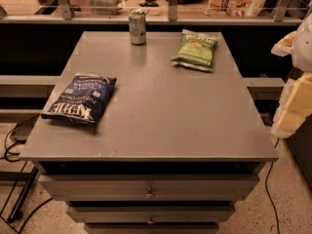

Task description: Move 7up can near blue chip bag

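table (170, 111) holds "kettle" blue chip bag (80, 97); gripper (296, 106) right

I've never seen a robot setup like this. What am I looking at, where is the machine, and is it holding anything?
There is a single camera view, looking down on a grey metal table. Where the camera is mounted is not on record. The machine is a wheeled robot with one arm. The pale cream shapes at the right edge appear to be that arm, with its gripper towards the top right, off to the table's side. Three things are on the table. A small silvery drink can, the 7up can, stands upright at the far edge. A green chip bag lies to its right, and a dark navy-blue chip bag lies near the left edge. All three rest free and nothing is held.
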Robot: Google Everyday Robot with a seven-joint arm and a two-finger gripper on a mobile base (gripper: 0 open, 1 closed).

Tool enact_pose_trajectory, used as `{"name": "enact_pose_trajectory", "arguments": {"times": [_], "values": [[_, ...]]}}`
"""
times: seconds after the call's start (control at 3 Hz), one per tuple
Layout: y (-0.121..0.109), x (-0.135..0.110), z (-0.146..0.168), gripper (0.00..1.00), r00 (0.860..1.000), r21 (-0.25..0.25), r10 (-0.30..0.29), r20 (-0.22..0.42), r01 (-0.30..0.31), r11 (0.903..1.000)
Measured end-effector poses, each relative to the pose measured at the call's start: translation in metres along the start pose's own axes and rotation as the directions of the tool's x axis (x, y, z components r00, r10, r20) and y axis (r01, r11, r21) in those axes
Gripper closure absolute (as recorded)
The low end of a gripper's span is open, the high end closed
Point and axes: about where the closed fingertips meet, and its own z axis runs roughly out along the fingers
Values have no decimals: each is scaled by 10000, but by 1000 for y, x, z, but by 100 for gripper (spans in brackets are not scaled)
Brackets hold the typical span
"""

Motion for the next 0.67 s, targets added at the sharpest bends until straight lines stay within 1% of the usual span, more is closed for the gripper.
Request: {"name": "enact_pose_trajectory", "arguments": {"times": [0.33,0.67], "values": [[0,0,0,0,10000,2,0,1,0,10000],[-4,-4,0,0,9971,-12,213,734,-212,9998]]}}
